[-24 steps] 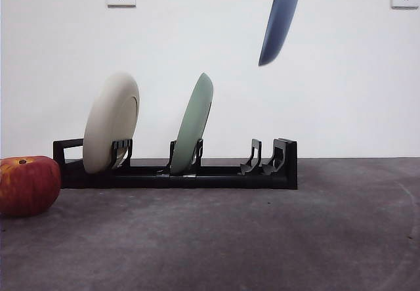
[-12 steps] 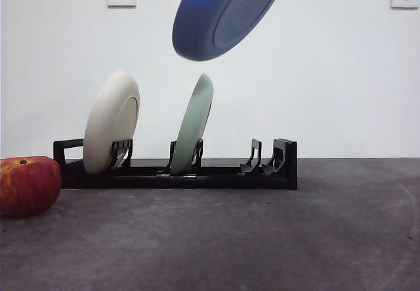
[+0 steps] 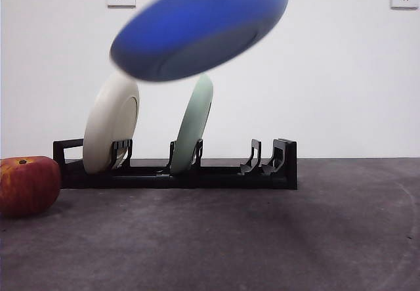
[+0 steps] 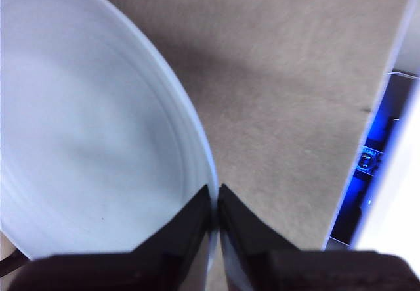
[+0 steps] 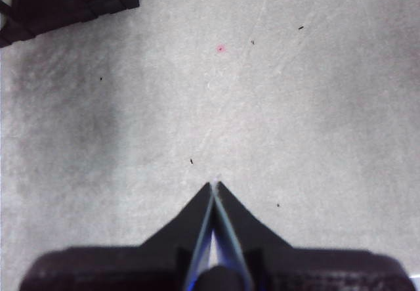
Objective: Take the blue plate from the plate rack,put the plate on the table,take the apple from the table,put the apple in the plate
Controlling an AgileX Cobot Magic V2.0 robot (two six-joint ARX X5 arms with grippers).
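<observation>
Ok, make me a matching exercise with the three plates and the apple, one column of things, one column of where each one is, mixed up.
Things:
1. blue plate
2. cream plate
3. pale green plate
4. apple

Places:
A. standing in a middle slot of the plate rack
B. on the table, beside the rack's handle end
C. in the air above the rack, rim pinched by the left gripper
D. standing in the rack slot nearest the apple

Pairs: 1-C, 2-D, 3-A, 4-B
</observation>
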